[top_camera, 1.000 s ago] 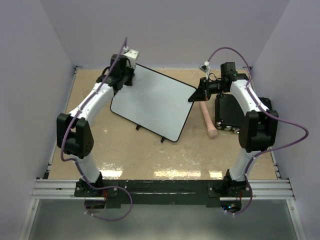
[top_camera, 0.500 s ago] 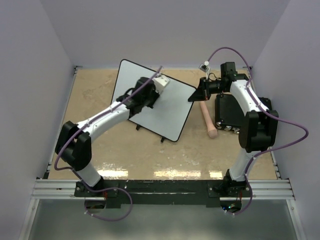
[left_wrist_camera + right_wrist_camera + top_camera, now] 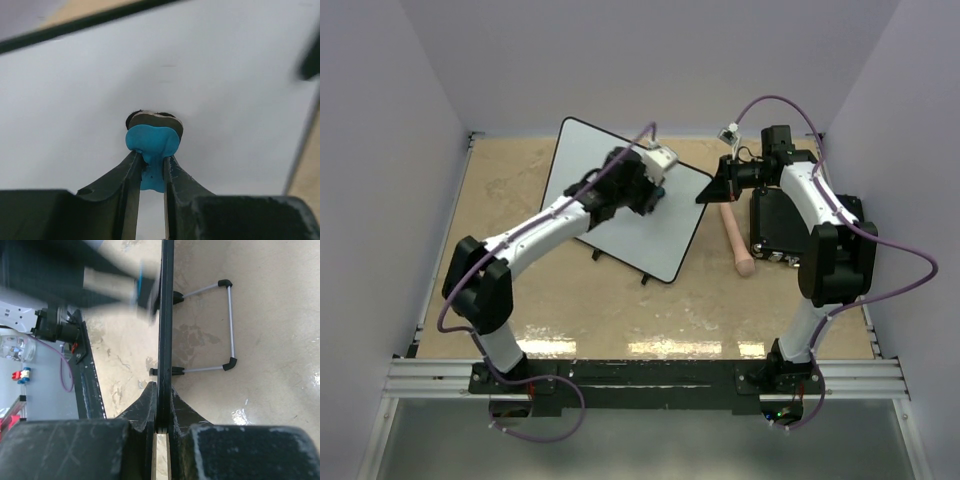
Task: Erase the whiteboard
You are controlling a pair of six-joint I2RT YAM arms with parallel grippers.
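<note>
Pale lilac walls close in a tan table with a mottled, slightly glossy top. Near its middle the whiteboard stands propped at a slant: a smooth white rectangle with a thin black rim and rounded corners, turned askew. Seen edge-on from the right wrist, it is a thin dark slab carried by a bent wire stand with small black feet. The left gripper reaches over the whiteboard's upper middle, its dark tapered fingers pressed together on the stem of a blue eraser. The eraser is a soft-looking lump that flares at the tip, where a flat grey-brown pad lies against the white face. The right gripper sits at the whiteboard's right corner, its matte black fingers pinching the rim from both sides. Just right of the whiteboard a smooth, rounded wooden handle lies on the table. Beyond it sits a black box, partly under the right arm.
</note>
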